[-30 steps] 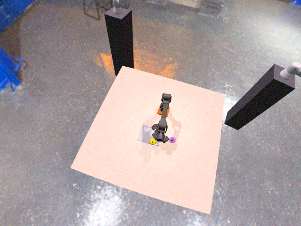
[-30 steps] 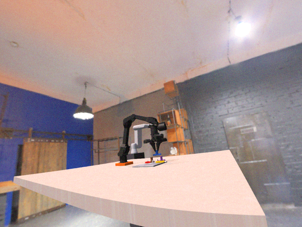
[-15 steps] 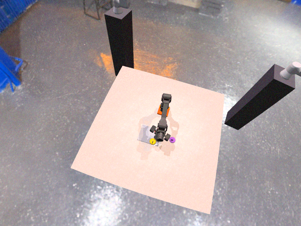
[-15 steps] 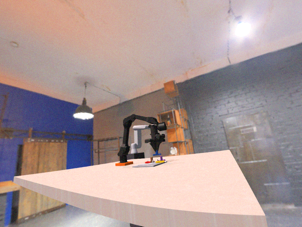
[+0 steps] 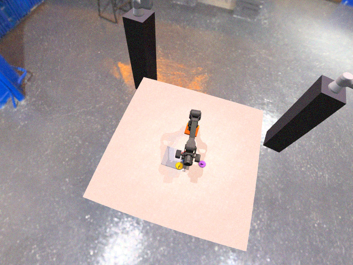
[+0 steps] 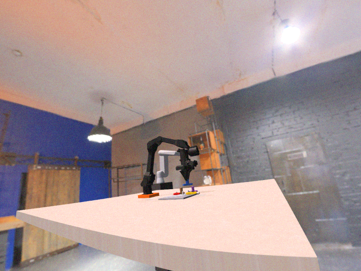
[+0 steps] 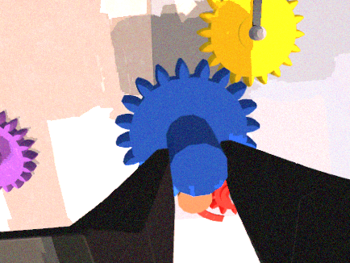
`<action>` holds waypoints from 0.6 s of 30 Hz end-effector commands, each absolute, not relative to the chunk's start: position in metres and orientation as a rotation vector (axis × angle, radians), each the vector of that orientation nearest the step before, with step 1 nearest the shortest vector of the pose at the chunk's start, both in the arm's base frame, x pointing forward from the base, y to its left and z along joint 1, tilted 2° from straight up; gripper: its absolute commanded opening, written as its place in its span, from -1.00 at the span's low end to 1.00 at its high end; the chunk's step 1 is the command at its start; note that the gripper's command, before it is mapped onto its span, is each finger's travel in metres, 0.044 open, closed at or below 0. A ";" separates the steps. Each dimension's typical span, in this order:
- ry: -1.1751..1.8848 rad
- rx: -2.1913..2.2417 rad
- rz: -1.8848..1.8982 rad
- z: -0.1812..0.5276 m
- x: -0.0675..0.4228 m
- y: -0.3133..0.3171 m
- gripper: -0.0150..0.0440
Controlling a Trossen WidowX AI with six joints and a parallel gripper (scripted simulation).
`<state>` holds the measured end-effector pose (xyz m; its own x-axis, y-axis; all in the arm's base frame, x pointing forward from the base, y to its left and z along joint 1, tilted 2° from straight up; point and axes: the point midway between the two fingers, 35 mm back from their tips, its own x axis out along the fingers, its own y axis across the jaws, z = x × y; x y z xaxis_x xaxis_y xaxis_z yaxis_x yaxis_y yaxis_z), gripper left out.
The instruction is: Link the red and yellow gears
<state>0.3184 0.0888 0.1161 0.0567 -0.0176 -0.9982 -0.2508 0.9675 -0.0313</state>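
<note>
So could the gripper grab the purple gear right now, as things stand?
Probably not yet: the gripper is shut on the blue gear, so that likely has to be set down first. The purple gear itself looks close by, standing beside the board, with nothing visible on top of it.

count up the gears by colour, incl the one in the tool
blue gear: 1
red gear: 1
yellow gear: 1
purple gear: 1
orange-brown gear, judging by its handle: 1
total: 5
</note>
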 end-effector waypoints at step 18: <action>1.496 -0.339 0.295 0.099 0.319 0.088 -0.49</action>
<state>0.3198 0.0891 0.1056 0.0622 -0.0160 -0.9979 -0.3697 0.9284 -0.0379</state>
